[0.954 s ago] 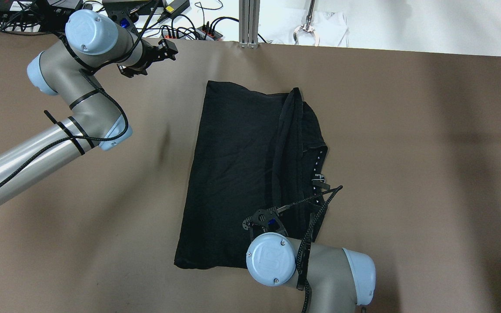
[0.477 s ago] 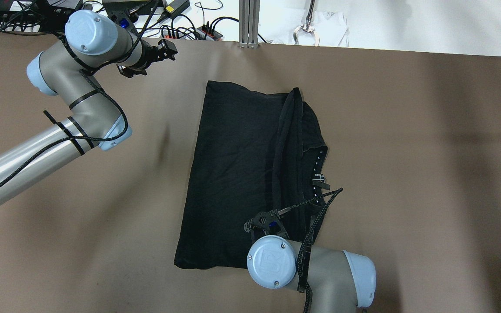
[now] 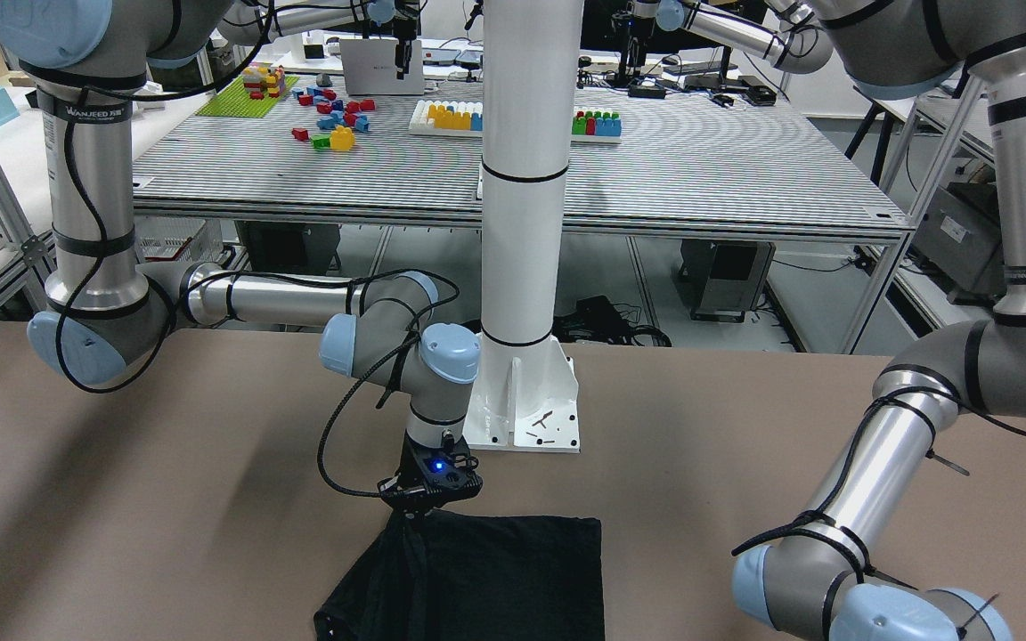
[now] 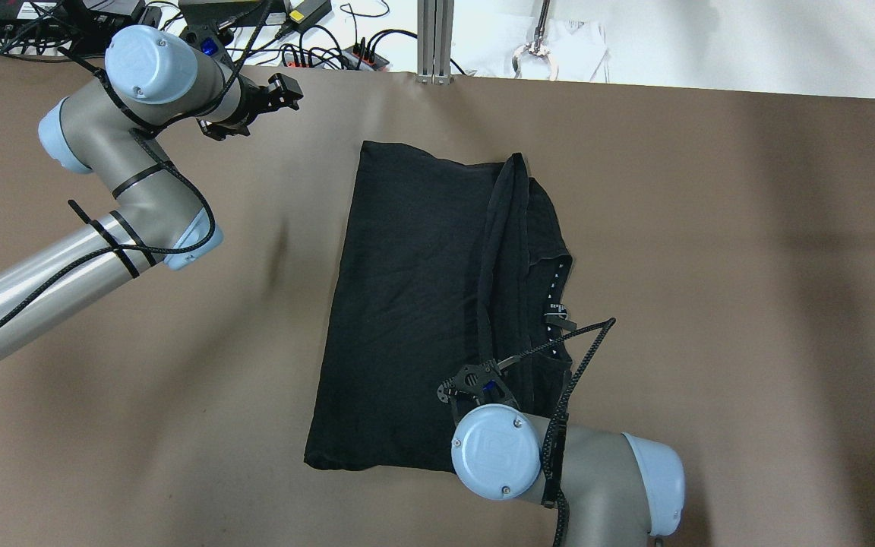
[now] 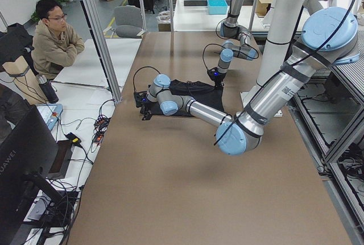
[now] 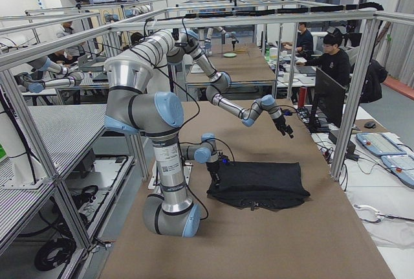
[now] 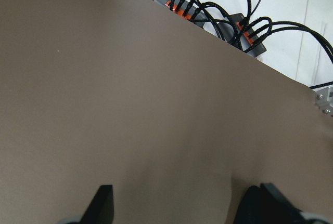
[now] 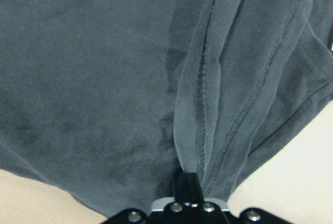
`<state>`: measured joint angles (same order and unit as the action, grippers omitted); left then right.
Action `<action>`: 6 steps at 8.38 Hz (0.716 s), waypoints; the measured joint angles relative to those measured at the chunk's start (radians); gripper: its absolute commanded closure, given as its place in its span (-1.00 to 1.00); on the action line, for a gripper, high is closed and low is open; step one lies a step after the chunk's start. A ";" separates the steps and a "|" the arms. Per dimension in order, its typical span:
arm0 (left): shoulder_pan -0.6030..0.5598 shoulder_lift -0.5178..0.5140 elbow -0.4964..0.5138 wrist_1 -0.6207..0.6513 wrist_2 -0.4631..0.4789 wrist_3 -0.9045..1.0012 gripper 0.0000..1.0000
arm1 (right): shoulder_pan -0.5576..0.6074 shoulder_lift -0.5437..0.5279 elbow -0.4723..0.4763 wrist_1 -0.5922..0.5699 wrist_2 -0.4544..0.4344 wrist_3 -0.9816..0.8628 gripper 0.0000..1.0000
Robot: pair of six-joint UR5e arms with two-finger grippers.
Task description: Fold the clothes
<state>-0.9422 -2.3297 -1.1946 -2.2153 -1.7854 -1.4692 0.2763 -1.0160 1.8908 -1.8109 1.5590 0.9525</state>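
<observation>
The clothes are one black garment lying flat mid-table, with a long hemmed fold raised along its right part and a row of small white marks near the right edge. It also appears as the dark cloth in the front-facing view. My right gripper is at the garment's near edge, shut on that hemmed fold; its wrist hides the fingers from overhead. My left gripper hovers open over bare brown table at the far left, its fingers wide apart and nowhere near the cloth.
Power strips and cables lie just past the table's far edge. An aluminium post and a white cloth with a metal tool are there too. The white pedestal stands at the robot side. A person sits beyond the table.
The right wrist has shifted a little to the right, still pinching the fold. The left arm has drawn slightly left and back. The garment's outline looks unchanged.
</observation>
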 measured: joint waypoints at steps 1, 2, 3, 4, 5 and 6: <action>0.001 0.004 -0.004 0.000 0.001 0.000 -1.00 | 0.007 -0.027 0.037 -0.017 0.001 -0.016 1.00; 0.002 0.009 -0.009 0.000 0.001 0.000 -1.00 | 0.011 -0.076 0.076 -0.028 0.002 -0.033 1.00; 0.004 0.017 -0.017 -0.001 0.001 0.000 -1.00 | 0.004 -0.131 0.103 -0.031 -0.004 -0.032 1.00; 0.004 0.027 -0.027 -0.001 0.002 0.000 -1.00 | -0.010 -0.175 0.128 -0.033 -0.009 -0.004 0.99; 0.005 0.036 -0.036 0.000 0.002 0.000 -1.00 | -0.029 -0.201 0.141 -0.035 -0.011 0.040 0.64; 0.005 0.041 -0.041 0.000 0.003 0.000 -1.00 | -0.042 -0.214 0.149 -0.036 -0.012 0.070 -0.44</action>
<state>-0.9374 -2.2886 -1.2354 -2.2152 -1.7827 -1.4696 0.2339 -1.2302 2.0396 -1.8464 1.5472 1.0225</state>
